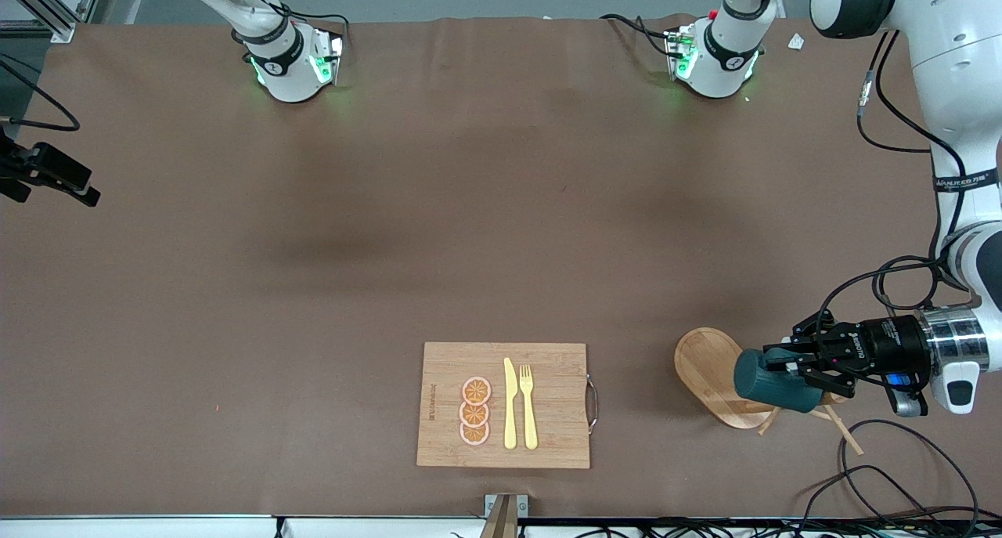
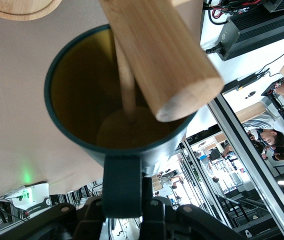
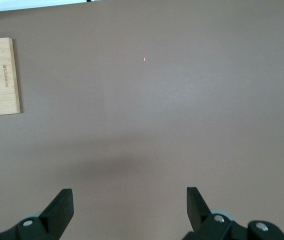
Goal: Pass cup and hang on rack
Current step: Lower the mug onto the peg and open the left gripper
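Left gripper (image 1: 791, 363): it is hanging over the rack near the left arm's end of the table. Its fingers are pinching the cup by its small handle.
Cup (image 1: 775, 381): the dark green cup is lying on its side in the air, over the rack. Its open mouth is facing the rack's post.
Inside the cup (image 2: 101, 95): the inside is tan-yellow. In the left wrist view, a thin wooden peg (image 2: 125, 80) is going into the cup.
Rack (image 1: 708, 366): it is sitting on the table, with its oval wooden base showing. Thin pegs are sticking out from under the cup.
Hard to see: the cup and the left gripper are covering most of the rack's post in the front view. In the left wrist view the thick post (image 2: 167, 55) is blocking part of the cup's mouth.
Right gripper (image 3: 129, 206): it is waiting up in the air over bare brown table (image 1: 313, 287). Its two fingers are spread wide and holding nothing. It is cut off in the front view.
Cutting board (image 1: 505, 405): it is lying near the front camera. Three orange slices (image 1: 475, 411), a yellow knife (image 1: 510, 403) and a yellow fork (image 1: 528, 405) are lying on it.
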Tool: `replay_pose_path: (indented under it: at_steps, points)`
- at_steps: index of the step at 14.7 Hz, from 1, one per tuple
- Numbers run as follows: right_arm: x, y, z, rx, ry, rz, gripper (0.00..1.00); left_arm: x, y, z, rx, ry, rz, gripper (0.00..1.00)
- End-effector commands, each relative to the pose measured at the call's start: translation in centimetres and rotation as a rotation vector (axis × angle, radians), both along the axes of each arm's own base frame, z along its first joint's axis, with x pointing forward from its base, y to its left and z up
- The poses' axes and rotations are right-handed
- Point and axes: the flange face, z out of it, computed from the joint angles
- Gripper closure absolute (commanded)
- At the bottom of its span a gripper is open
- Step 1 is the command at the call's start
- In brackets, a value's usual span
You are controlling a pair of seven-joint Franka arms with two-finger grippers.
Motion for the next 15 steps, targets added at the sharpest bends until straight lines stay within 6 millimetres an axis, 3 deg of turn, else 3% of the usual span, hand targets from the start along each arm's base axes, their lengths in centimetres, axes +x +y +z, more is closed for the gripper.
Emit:
replay_pose_path:
  at_steps: [1,9,12,13,15]
  points:
    - [-0.5,-0.2,0.2,-0.010,0.001,0.005,0.00,0.4,0.1,0.0,-0.023,-0.020,0.011,0.98]
    - [-0.5,-0.3,0.2,-0.010,0.001,0.004,0.00,0.6,0.5,-1.0,-0.052,-0.010,0.029,0.96]
    - [-0.5,-0.3,0.2,-0.010,0.001,0.004,0.00,0.6,1.0,-1.1,-0.052,-0.008,0.036,0.83]
    - [-0.5,-0.3,0.2,-0.010,0.001,0.004,0.00,0.6,1.1,-1.1,-0.052,-0.008,0.037,0.73]
    - [-0.5,-0.3,0.2,-0.009,0.003,0.004,0.00,0.6,1.0,-1.1,-0.052,-0.009,0.035,0.64]
